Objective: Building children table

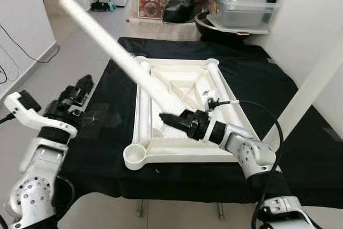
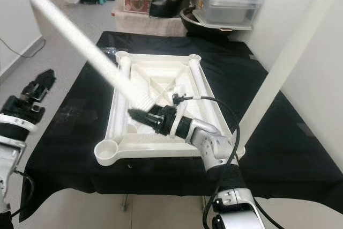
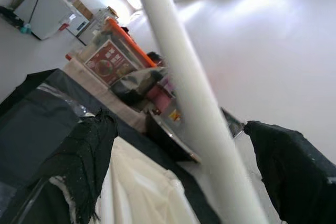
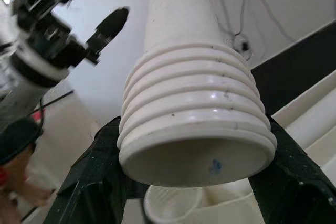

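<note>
I see the white plastic tabletop (image 1: 185, 87) lying upside down on black cloth, a long white threaded leg (image 1: 115, 52) tilted above it.

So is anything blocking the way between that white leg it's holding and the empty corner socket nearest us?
Nothing visible does. The right gripper holds the leg by its ribbed end over the upturned tabletop; the near corner socket sits open.

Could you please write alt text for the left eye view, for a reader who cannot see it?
The right gripper holds a long white table leg by its threaded end, slanted up over the upturned white tabletop on a black cloth. The left gripper hovers open beside the tabletop.
</note>
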Motion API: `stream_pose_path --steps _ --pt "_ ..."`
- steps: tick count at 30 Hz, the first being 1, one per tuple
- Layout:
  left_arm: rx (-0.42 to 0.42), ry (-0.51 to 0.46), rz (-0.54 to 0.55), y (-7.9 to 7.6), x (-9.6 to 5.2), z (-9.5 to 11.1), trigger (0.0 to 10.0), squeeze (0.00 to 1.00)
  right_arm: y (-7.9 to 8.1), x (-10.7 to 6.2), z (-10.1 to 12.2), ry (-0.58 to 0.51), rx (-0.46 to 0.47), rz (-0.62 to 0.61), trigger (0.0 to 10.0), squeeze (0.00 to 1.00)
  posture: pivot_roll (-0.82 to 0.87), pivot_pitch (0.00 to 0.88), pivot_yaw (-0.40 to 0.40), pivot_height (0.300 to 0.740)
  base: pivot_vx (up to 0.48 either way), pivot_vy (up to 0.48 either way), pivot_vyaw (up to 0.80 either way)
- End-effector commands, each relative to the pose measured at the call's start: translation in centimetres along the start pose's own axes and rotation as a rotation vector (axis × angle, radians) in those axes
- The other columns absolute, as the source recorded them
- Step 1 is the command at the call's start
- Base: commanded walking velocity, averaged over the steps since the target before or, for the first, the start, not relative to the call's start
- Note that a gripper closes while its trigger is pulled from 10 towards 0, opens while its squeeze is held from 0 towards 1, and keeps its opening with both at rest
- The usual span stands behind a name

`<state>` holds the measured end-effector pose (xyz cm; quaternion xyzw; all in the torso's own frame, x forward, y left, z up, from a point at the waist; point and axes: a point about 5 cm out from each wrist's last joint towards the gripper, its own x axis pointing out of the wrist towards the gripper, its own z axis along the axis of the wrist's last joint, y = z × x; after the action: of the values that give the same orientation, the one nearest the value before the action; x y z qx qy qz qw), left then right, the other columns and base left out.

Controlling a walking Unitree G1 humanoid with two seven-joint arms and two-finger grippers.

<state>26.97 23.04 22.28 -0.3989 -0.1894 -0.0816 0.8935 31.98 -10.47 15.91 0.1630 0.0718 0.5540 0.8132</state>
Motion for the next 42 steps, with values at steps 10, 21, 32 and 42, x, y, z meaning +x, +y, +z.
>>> stream_pose_path --steps 10,21,32,42 --pt "-0.132 0.036 0.019 1.4 0.1 0.2 10.0 0.0 2.6 -2.4 -2.3 0.162 -0.038 0.253 0.0 0.0 0.13 0.0 -0.051 0.74 0.0 0.0 0.0" --pt "-0.168 -0.013 -0.014 1.3 0.5 2.0 0.0 0.0 2.7 -3.4 -3.2 0.265 -0.065 0.255 0.0 0.0 0.12 0.0 -0.047 0.74 0.0 0.0 0.0" --pt "-0.129 0.037 -0.099 -0.5 -0.1 1.6 0.0 0.0 0.5 -3.0 -2.5 0.245 -0.105 0.099 0.0 0.0 0.13 0.0 -0.052 0.74 0.0 0.0 0.0" --pt "-0.096 0.067 -0.08 -0.9 0.1 1.5 0.0 0.0 -1.5 -2.3 -1.7 0.211 -0.126 -0.117 10.0 0.0 0.13 0.0 -0.056 0.74 0.0 0.0 0.0"
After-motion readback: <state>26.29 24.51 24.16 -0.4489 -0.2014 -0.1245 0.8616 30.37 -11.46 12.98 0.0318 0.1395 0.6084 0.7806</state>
